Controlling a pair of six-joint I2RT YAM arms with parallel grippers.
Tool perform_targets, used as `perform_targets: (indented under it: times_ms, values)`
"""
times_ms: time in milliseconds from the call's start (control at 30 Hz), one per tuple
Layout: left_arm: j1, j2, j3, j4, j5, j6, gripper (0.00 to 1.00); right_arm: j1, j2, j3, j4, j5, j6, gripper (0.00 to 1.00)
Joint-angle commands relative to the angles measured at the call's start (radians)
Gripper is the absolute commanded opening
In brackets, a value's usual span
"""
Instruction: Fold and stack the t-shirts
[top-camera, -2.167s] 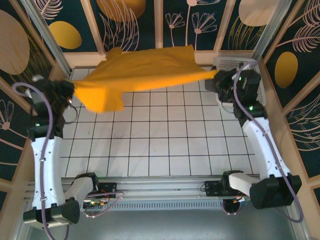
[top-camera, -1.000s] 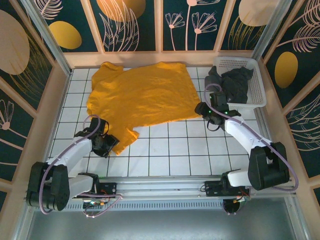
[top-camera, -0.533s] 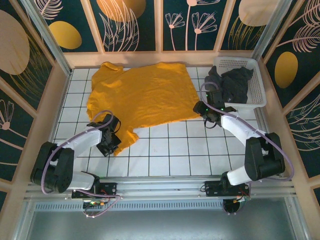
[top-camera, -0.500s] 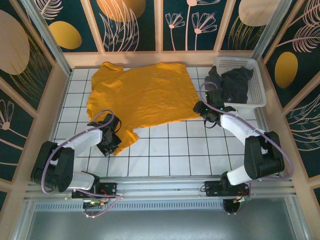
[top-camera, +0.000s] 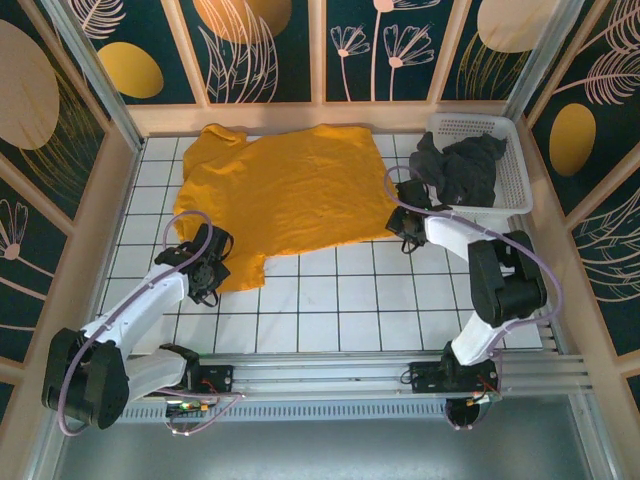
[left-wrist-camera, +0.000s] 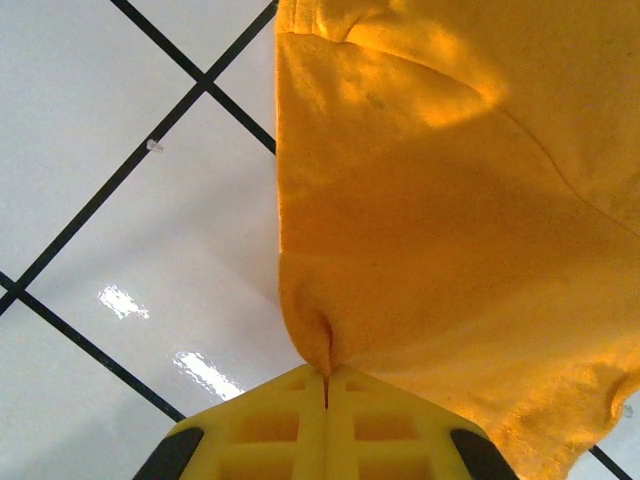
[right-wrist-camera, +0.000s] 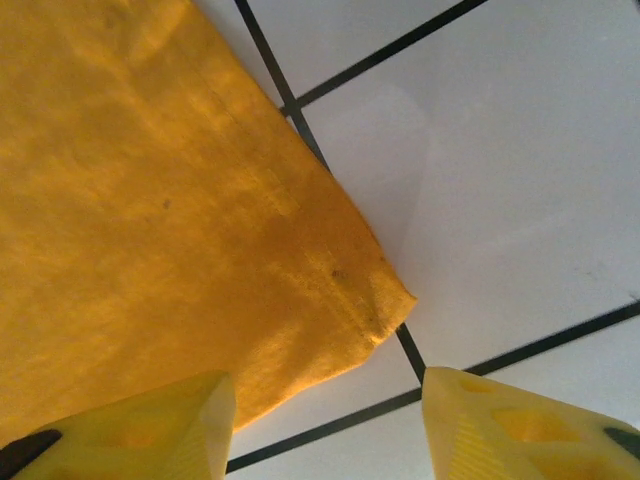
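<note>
A bright orange-yellow t-shirt (top-camera: 290, 190) lies spread flat on the white tiled floor toward the back. My left gripper (top-camera: 212, 268) is at its near left corner. In the left wrist view that gripper (left-wrist-camera: 327, 375) is shut on a pinched fold of the orange cloth (left-wrist-camera: 450, 200). My right gripper (top-camera: 400, 222) sits at the shirt's near right corner. In the right wrist view it (right-wrist-camera: 325, 405) stands open, the orange corner (right-wrist-camera: 150, 200) lying on the floor between and just ahead of its fingers. A dark grey t-shirt (top-camera: 462, 168) is bunched in the basket.
The white lattice basket (top-camera: 470, 123) stands at the back right corner, against the wooden frame. Wooden rails and patterned panels wall in the floor on the left, back and right. Bare tiles (top-camera: 340, 300) stretch from the shirt's near edge to the arm bases.
The left gripper closed on the shirt's near left corner after moving down and toward the near side. The right gripper crept toward the shirt's right corner, its jaws now wider open. The shirt lies flat now.
</note>
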Motion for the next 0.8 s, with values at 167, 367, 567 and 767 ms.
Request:
perform_targets:
  times_ms: [167,367,567,767]
  values:
    - [0.000,0.016,0.020,-0.020,-0.019,-0.018,0.00,0.006,0.106,0.104,-0.038,0.078,-0.084,0.45]
    - [0.000,0.008,0.014,-0.019,-0.016,-0.022,0.00,0.005,0.153,0.126,-0.050,0.096,-0.107,0.41]
    - [0.001,0.005,0.020,-0.022,-0.019,-0.023,0.00,0.005,0.186,0.131,-0.089,0.116,-0.083,0.37]
    - [0.001,0.004,0.023,-0.025,-0.024,-0.028,0.00,0.013,0.197,0.118,-0.104,0.089,-0.069,0.16]
